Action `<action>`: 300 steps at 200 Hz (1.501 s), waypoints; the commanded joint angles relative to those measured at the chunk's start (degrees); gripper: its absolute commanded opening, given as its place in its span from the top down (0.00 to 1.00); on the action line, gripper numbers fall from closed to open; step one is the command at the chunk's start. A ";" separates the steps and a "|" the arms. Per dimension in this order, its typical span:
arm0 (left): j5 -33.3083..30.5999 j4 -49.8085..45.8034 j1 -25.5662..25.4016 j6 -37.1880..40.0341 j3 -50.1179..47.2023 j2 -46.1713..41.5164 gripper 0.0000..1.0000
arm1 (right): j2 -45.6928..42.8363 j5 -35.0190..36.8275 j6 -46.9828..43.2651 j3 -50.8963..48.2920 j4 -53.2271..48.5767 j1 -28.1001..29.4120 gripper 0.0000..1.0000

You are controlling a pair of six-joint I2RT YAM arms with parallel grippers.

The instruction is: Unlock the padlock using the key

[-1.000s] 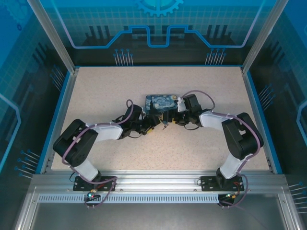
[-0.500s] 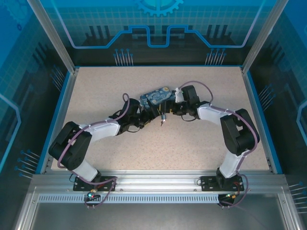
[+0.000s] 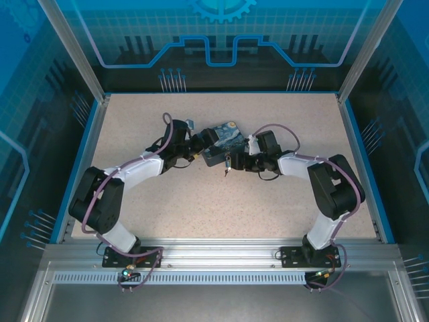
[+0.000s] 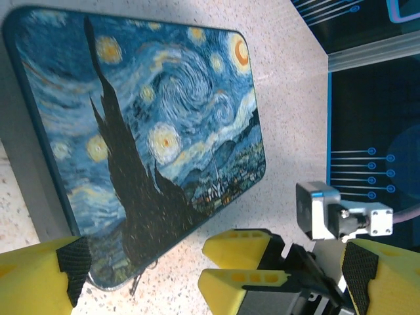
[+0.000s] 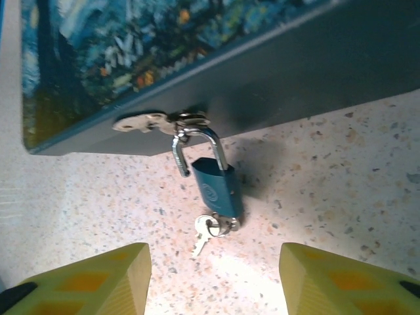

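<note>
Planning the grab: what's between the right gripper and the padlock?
In the right wrist view, the key lies on the table between the open right gripper and the padlock.

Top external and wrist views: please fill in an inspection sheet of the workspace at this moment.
Surface: speckled beige table.
Job's things: blue padlock hooked through the hasp of the painted box; key on a ring at its lower end, lying on the table.
Clutter: nothing seen.
Grippers: left gripper open at the box; right gripper open, facing the padlock.
Cables: purple cable looped along each arm.
Surroundings: blue panels, aluminium frame.
</note>
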 commanded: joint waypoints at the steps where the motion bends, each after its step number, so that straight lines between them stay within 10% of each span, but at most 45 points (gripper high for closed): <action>1: -0.12 -1.92 0.94 1.45 1.79 2.02 0.01 | 2.15 1.82 -2.26 1.07 0.79 0.71 0.49; 300: 0.39 0.10 2.19 -0.45 3.77 6.89 0.01 | 9.94 4.32 -4.11 0.82 8.03 4.69 0.68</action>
